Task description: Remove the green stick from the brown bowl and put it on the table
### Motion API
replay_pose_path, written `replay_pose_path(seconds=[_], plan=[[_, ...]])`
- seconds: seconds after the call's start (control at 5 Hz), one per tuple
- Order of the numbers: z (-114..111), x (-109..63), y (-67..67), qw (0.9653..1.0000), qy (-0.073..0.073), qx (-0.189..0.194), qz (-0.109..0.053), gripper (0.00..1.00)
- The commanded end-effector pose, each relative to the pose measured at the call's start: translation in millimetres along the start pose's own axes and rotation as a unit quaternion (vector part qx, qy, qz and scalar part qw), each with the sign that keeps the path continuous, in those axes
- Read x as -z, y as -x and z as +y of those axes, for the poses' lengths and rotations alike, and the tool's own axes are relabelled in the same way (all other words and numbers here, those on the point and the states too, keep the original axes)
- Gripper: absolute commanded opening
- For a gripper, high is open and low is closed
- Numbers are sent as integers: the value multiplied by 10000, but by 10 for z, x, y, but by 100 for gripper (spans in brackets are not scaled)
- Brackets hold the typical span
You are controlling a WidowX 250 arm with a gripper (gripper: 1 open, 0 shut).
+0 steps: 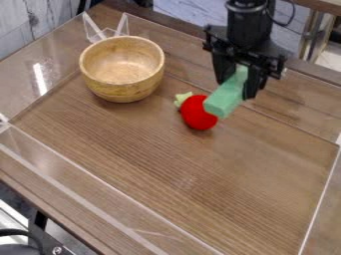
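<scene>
The green stick point(228, 98) hangs tilted in the air, its top end clamped in my black gripper point(242, 76), which is shut on it. Its lower end sits just over the right side of the red toy. The brown bowl point(123, 68) stands at the left on the table point(200, 189), with nothing visible inside it, well to the left of my gripper.
A red strawberry-like toy point(198, 112) with a green top lies on the table directly below and left of the stick. Clear plastic walls point(40, 80) run round the table's edges. Bare wood lies in front of and right of the toy.
</scene>
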State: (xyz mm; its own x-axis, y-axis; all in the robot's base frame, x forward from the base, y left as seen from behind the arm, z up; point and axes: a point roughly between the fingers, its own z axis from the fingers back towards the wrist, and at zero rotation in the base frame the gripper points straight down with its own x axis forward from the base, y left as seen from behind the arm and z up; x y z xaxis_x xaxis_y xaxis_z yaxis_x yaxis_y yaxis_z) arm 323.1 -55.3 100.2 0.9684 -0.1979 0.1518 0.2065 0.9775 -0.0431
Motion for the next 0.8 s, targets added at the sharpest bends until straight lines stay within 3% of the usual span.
replay_pose_path(seconds=[0.0,0.4,0.6], plan=[[-96,-88,32,9992,74,314,-216,0],[-209,139,57,9989,169,434,-85,0],[-276,151,89,9992,181,362,-25,0]])
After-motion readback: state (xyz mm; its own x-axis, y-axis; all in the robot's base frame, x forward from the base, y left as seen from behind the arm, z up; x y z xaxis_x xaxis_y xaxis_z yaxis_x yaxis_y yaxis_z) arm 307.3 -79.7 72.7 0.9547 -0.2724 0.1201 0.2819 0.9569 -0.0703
